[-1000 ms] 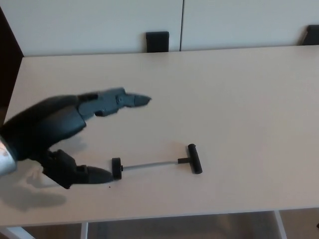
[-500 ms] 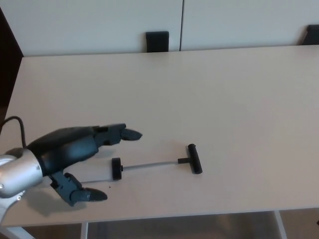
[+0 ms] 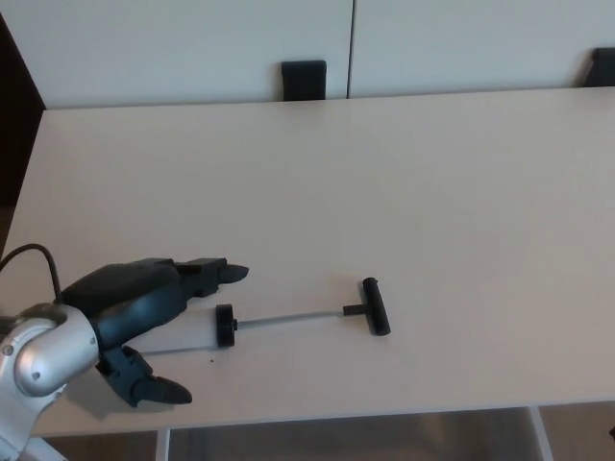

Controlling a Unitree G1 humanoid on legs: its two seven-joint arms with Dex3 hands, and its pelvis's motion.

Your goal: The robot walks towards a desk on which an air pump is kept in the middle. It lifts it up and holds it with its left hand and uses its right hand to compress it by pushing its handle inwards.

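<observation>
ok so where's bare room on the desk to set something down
Most of the desk is bare: the whole back half up to the far edge, and the right side beyond the pump's handle. The only crowded patch is front left, where the open left hand straddles the pump body.

Pale beige desk (image 3: 432,173), white wall panels (image 3: 192,43) behind, two dark chair backs (image 3: 304,80) at far edge

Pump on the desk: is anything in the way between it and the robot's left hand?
Nothing visible. The open left hand sits right at the pump barrel's left end, and the desk around them shows only bare top.
</observation>
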